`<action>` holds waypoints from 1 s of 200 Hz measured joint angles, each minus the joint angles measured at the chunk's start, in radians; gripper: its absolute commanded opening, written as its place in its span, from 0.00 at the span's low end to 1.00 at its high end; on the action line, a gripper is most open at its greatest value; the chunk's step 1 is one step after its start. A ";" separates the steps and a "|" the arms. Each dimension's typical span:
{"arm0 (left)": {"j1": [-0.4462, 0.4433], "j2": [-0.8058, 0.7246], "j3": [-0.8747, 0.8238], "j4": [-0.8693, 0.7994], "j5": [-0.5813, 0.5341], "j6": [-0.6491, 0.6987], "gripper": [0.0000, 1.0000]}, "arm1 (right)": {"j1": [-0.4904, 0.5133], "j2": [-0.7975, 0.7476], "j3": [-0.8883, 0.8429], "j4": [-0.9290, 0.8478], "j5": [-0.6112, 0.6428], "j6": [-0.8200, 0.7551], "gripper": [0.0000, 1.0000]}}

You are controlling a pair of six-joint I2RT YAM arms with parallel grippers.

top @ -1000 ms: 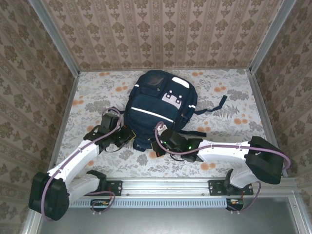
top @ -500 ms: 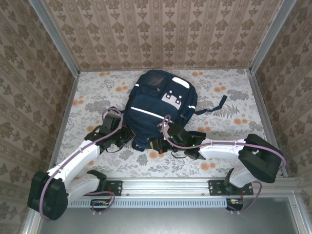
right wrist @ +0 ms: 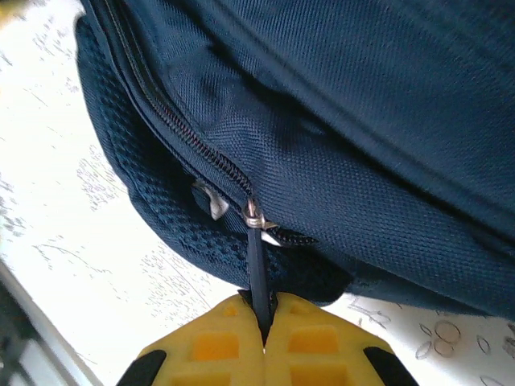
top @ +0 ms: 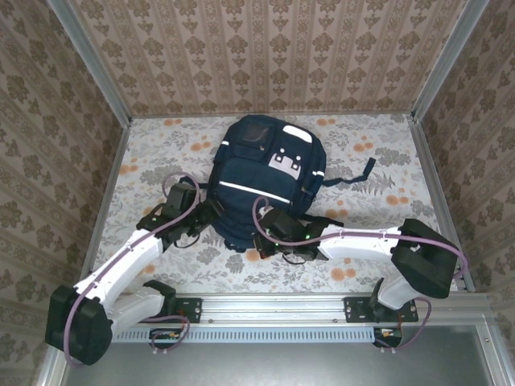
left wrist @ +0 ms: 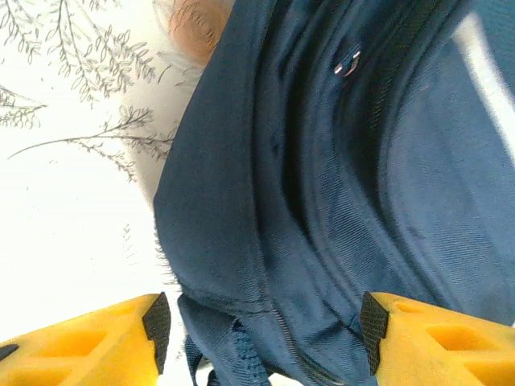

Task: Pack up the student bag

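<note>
1. Right hand (right wrist: pixel 261 312): fingers together, clamped on the dark zipper pull (right wrist: pixel 257 269). The pull hangs from the metal slider (right wrist: pixel 255 214) on the near edge of the student bag (top: pixel 267 170).
2. Left hand (left wrist: pixel 261 334): fingers apart, straddling the bag's near-left corner. It grips nothing. I cannot tell whether the pads touch the fabric.
3. Position: the bag lies front-up at the middle of the floral tabletop (top: pixel 153 153), between both arms. Its straps trail to the right.
4. Handling, in my judgement: the woven shell is soft and limp. It will probably buckle and slide under a zipper tug, so I would brace it. The best holds are the pull for the zipper (right wrist: pixel 173 112) and a stitched seam or corner for bracing. Broad panels would bunch.
5. Container: the zipper run leading up to the slider looks closed. The interior is hidden, so I cannot tell what is inside.
</note>
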 measured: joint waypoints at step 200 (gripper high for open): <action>-0.113 0.280 0.217 0.040 0.004 -0.118 0.68 | -0.015 -0.048 -0.055 -0.006 0.039 -0.032 0.00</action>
